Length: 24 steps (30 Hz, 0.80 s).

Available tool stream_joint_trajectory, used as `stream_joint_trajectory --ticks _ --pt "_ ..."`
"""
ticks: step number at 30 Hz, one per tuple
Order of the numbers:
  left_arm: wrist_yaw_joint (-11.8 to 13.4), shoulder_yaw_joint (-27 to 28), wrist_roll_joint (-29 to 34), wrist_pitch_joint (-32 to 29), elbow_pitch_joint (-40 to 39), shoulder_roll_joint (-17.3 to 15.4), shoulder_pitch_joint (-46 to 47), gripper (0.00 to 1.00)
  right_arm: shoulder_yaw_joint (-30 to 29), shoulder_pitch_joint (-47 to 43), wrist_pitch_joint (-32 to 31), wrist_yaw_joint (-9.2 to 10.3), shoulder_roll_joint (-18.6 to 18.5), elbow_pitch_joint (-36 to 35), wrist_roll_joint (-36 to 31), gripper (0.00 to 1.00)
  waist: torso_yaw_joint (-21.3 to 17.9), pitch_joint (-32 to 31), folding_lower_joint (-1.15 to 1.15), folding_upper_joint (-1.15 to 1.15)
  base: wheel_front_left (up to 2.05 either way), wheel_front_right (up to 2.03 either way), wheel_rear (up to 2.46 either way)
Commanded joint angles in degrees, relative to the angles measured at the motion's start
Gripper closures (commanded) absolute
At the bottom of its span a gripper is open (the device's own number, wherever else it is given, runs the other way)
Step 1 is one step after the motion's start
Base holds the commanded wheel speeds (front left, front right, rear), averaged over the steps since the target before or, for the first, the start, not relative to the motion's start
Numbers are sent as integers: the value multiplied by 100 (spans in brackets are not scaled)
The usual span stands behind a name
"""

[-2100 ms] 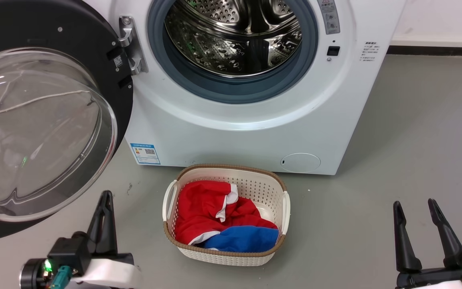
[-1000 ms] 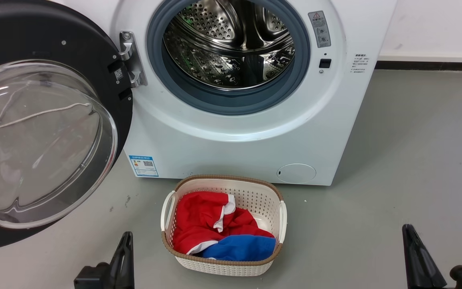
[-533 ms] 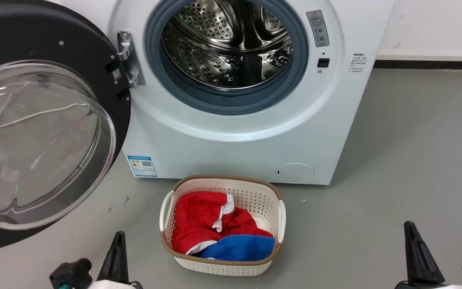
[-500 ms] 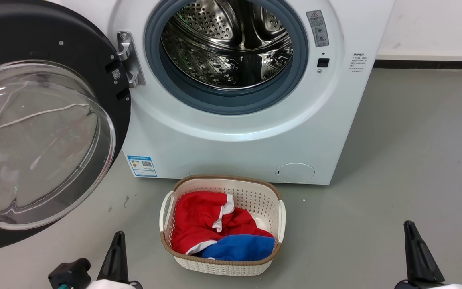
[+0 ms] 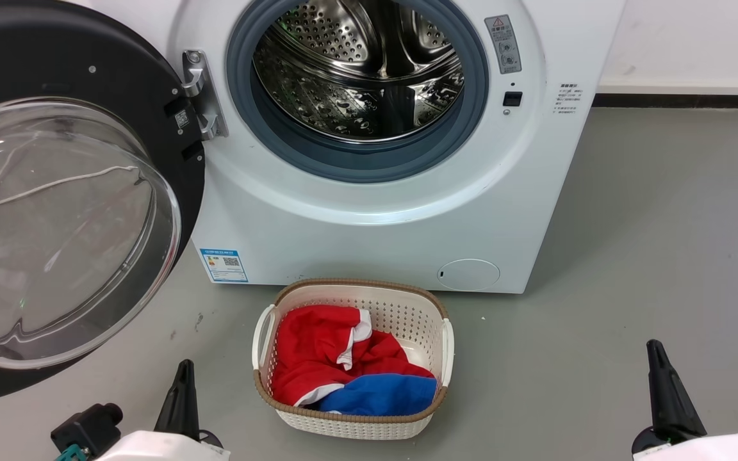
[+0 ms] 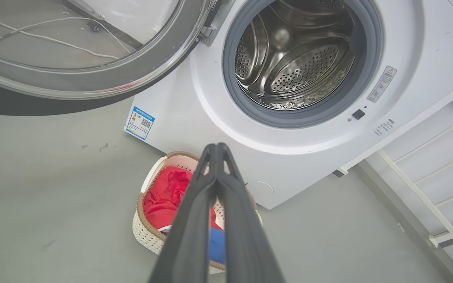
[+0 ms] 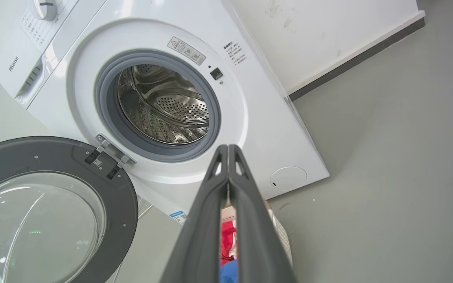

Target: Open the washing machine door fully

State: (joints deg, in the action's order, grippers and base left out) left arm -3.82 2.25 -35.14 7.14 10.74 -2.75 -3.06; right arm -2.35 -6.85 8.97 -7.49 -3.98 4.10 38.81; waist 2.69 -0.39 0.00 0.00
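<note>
I see the washing machine door (image 5: 55, 57) swung wide open, left of the washing machine (image 5: 382, 230). My left gripper (image 6: 215, 147) and right gripper (image 7: 228, 147) are pinched closed, empty, clear of it.

1 washer (image 5: 375, 218), 1 door (image 5: 119, 83), 1 basket (image 5: 432, 306), 2 grippers (image 6: 215, 147) (image 7: 228, 148).
</note>
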Motion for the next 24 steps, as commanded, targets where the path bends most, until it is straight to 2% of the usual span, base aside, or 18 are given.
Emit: stream_joint_trajectory --ticks 1,24 --pt "-29 31 -190 -38 -55 -10 166 100 0 150 -28 -1 -55 -30 201 100 -3 0 0 0 0 0 0" --pt "-144 165 -2010 -480 69 -13 433 100 -23 544 -440 -1 -92 295 1996 100 -68 14 0 0 0 0 0"
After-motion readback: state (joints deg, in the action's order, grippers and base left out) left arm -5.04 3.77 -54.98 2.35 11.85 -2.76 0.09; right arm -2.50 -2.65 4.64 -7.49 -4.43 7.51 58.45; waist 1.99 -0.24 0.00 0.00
